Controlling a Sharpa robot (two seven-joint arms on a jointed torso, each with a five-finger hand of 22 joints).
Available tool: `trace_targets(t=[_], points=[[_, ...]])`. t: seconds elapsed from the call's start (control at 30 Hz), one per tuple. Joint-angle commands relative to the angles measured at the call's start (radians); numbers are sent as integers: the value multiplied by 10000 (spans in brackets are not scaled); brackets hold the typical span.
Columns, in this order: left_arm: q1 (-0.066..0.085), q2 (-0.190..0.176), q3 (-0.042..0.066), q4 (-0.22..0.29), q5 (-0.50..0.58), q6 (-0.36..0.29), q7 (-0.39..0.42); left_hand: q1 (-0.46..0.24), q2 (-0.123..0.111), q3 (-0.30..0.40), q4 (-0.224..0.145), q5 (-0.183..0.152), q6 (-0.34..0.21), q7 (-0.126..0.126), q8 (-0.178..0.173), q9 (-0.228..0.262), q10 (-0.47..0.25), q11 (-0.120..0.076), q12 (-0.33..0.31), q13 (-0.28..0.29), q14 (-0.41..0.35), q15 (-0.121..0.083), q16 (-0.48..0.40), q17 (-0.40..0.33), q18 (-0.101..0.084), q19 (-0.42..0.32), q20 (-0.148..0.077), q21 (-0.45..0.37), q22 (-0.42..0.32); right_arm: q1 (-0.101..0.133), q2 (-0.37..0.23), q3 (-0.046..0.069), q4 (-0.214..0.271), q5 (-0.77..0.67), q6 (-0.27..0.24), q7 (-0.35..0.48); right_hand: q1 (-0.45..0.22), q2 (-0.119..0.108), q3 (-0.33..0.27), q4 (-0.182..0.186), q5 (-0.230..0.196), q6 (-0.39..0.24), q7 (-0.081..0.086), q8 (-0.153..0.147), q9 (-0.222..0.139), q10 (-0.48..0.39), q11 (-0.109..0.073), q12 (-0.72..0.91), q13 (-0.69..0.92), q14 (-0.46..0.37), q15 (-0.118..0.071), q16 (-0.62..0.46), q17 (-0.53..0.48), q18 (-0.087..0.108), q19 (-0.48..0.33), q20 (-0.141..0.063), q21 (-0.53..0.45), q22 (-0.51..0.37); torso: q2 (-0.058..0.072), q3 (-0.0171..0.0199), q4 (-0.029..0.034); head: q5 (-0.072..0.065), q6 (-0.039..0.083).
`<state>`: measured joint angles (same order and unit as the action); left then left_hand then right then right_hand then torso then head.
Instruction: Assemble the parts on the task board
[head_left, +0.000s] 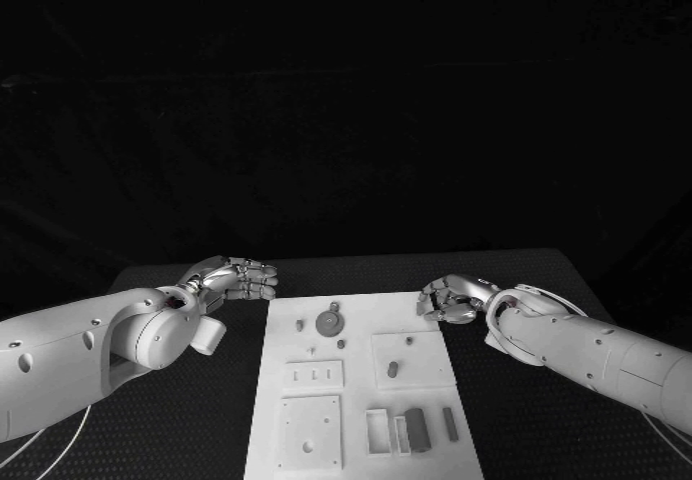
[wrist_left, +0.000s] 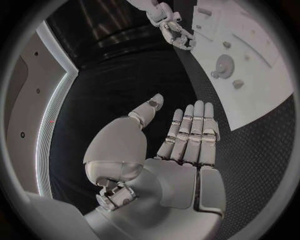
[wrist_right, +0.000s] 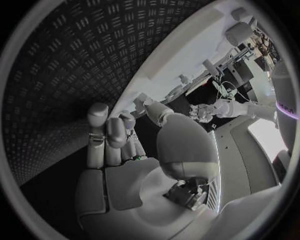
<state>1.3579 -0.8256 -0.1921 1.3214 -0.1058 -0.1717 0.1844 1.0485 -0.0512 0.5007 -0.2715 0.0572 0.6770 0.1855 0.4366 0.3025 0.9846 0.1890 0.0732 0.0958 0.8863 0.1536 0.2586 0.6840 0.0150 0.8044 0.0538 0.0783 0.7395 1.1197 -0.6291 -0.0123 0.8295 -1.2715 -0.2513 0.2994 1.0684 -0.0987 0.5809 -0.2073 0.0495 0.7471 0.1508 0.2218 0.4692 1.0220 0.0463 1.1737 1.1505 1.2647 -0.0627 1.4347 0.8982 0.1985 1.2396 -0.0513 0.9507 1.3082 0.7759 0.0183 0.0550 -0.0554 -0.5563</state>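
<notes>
White rectangular task board (head_left: 361, 385) lies between both hands on the black desk, grey parts (head_left: 330, 322) unassembled. Left hand (head_left: 231, 279) empty, fingers extended; right hand (head_left: 454, 299) curled, holding nothing, poised at the board's far corner.

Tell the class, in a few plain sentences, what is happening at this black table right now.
A two-armed white robot sits at a black table with a white rectangular task board between its arms. Neither silver hand holds anything: the left hand hangs beside the board's far left corner, the right hand over its far right edge. Small grey parts, including a round disc-shaped part and a dark upright block, lie on the board untouched. Assembly has not visibly begun.
</notes>
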Motion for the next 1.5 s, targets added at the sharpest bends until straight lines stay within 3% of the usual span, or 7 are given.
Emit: trace_targets(t=[0.03,0.6,1.03,1.5], points=[[7,-10,10,60,1,145,78,-47,59,-18,-47,-51,23,243,-57,16,-28,60,-29,-4,47,10,-44,11,10,92,8,-67,12,-42,58,-11,-15,54,130,91,-46,125,-5,-99,38,143,-18,95,28,-2,-96,71,-22,-22,-88,33,14,633,-40,2,67,205,0,-3,-5,30,-48],[13,-85,33,128,-23,112,55,-32,50,-11,-53,-51,4,225,-72,17,-62,77,-49,-16,42,13,-59,17,8,85,8,-73,10,-155,82,-11,-4,53,158,117,-32,98,-50,-279,39,267,-50,198,57,-12,-129,63,-48,-26,-122,19,16,633,-68,9,79,198,-26,3,-28,70,-169],[13,-81,33,132,-28,116,53,-28,55,-8,-51,-51,12,213,-69,22,-65,79,-50,-17,42,14,-63,20,7,84,9,-74,10,-158,105,-11,12,110,36,75,-53,139,-45,-375,39,730,-26,472,171,10,-107,91,-65,-12,-101,18,27,633,-55,12,95,189,-26,9,-27,70,-179],[12,6,33,57,-58,115,73,-28,56,-7,-49,-52,20,196,-66,27,-66,78,-49,-19,42,14,-68,23,5,83,11,-75,9,-158,163,-11,25,138,-44,16,-99,57,-77,-399,38,762,-24,487,181,32,-105,104,-73,-1,-100,22,31,633,-37,14,107,189,-8,0,-25,60,-189]])
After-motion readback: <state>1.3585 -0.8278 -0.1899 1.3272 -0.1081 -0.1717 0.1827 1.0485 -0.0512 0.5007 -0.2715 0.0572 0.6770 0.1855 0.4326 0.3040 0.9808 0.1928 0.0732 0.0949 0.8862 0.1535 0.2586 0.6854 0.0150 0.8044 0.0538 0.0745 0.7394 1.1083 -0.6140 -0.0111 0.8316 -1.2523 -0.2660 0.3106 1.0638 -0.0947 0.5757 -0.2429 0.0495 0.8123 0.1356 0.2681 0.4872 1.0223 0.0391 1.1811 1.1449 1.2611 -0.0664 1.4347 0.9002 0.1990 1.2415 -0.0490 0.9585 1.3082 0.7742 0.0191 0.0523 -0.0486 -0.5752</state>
